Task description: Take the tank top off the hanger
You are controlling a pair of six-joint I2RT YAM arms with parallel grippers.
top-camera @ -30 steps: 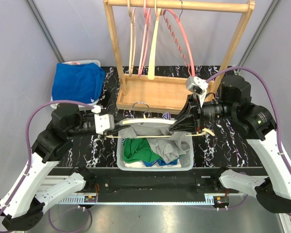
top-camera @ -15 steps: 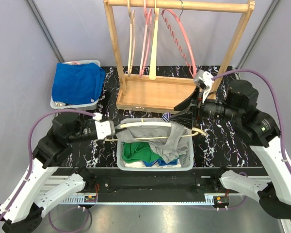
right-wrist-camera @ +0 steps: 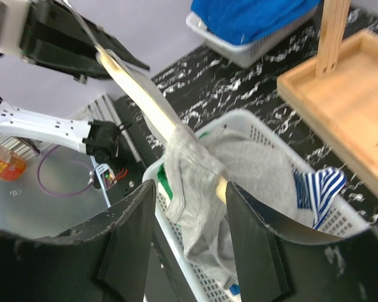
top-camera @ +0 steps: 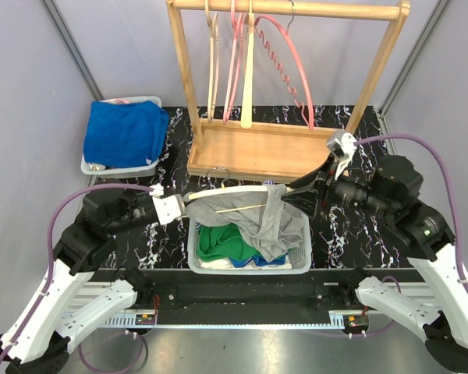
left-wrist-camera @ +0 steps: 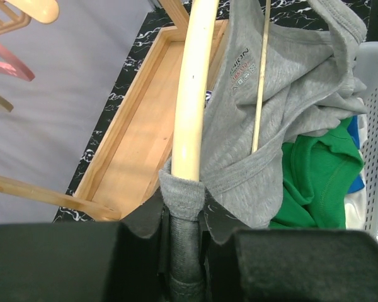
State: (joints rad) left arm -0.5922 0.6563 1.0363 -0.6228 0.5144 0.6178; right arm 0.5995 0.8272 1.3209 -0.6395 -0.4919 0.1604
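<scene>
The grey tank top (top-camera: 257,220) hangs over most of a pale wooden hanger (top-camera: 226,192) and droops into the white basket (top-camera: 303,261). My left gripper (top-camera: 178,209) is shut on the hanger's left end. In the left wrist view (left-wrist-camera: 186,251) its jaws clamp the hanger (left-wrist-camera: 192,94) together with a strap of the tank top (left-wrist-camera: 283,107). My right gripper (top-camera: 298,199) is open at the hanger's right end. In the right wrist view (right-wrist-camera: 190,185) its jaws stand wide on either side of the hanging tank top (right-wrist-camera: 195,207) without touching it.
The basket also holds a green garment (top-camera: 218,241) and a blue-striped one (right-wrist-camera: 315,185). A wooden rack (top-camera: 288,8) with several hangers stands behind it on a tray base (top-camera: 249,148). A bin of blue cloth (top-camera: 125,132) sits at the back left.
My right gripper has let go of the tank top and drawn back to the right. The top has bunched at the hanger's right end and sagged into the basket. The hanger has tilted.
</scene>
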